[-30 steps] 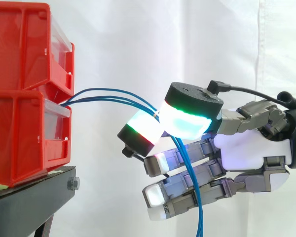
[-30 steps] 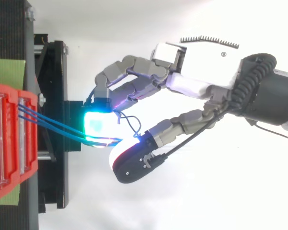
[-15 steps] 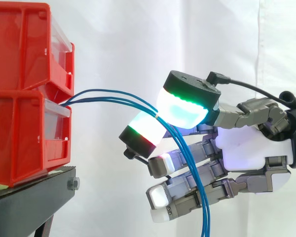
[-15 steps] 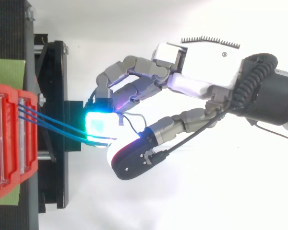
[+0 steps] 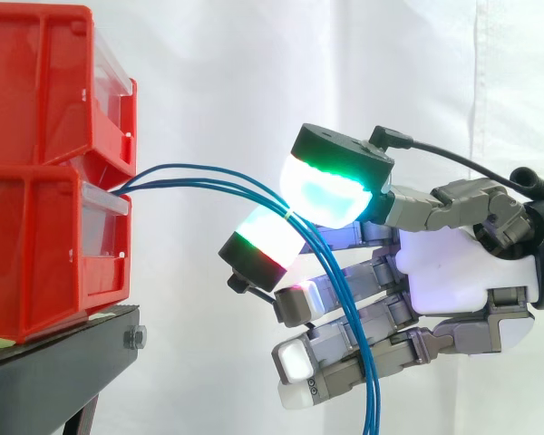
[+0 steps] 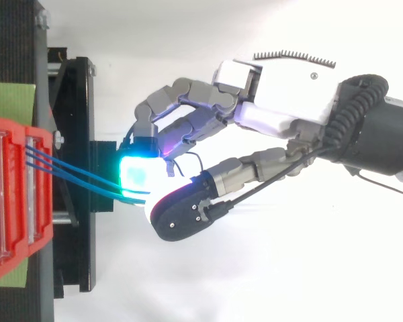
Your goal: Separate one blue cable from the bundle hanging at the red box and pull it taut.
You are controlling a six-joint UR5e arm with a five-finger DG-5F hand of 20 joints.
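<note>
Blue cables (image 5: 208, 181), lower ends out of view

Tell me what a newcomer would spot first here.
The hand at right, its glowing fingertips pinching the blue cables mid-frame. The cables arc out from the stacked red bins at left, then hang slack past the hand.

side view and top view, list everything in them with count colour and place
red plastic bins: two, red, stacked left on the stand
thin blue cables: about three, blue, from the bins to the hand, then hanging down
black metal stand: one, black, under the bins
green sheet: one, green, under the bins, top view
white curtain: one, white, behind everything
hand: one, grey and white, from the right, pinching the cables
</note>
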